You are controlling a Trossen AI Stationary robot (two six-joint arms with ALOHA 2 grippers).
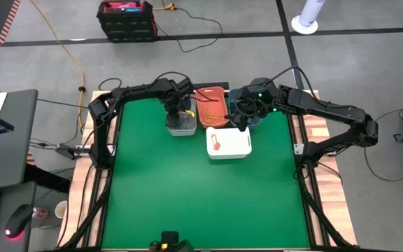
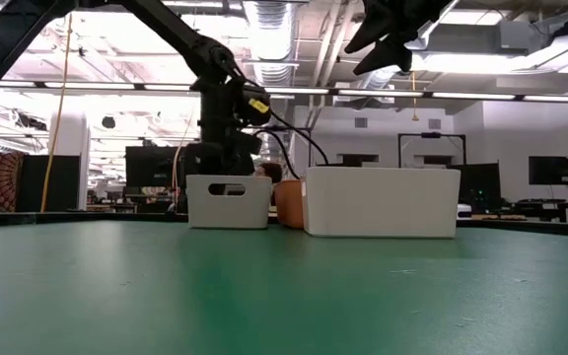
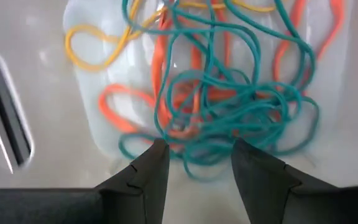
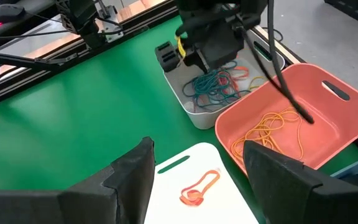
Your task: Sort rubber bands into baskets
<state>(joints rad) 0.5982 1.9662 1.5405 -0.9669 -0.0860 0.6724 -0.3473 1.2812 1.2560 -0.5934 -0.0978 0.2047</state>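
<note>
White basket (image 1: 238, 148) nearest, one red band (image 4: 199, 187) inside; right gripper (image 4: 197, 167) hovers above it, jaws wide, empty. Coral basket (image 4: 328, 118) holds yellow-orange bands (image 4: 272, 129). Farthest, left gripper (image 3: 194, 163) is down in the grey basket (image 4: 194, 115), jaws parted, apparently empty, over the tangled teal and red bands (image 3: 229, 106). Risk: closing here probably drags out several knotted colours at once, so a mis-sort.

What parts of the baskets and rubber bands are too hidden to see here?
- Dark slate-blue basket: high view, its inside is covered by the right gripper.
- Coral basket: low view, mostly behind the white basket.
- Rubber bands: low view, basket walls hide them all.
- Grey basket: right wrist view, partly covered by the left gripper.
</note>
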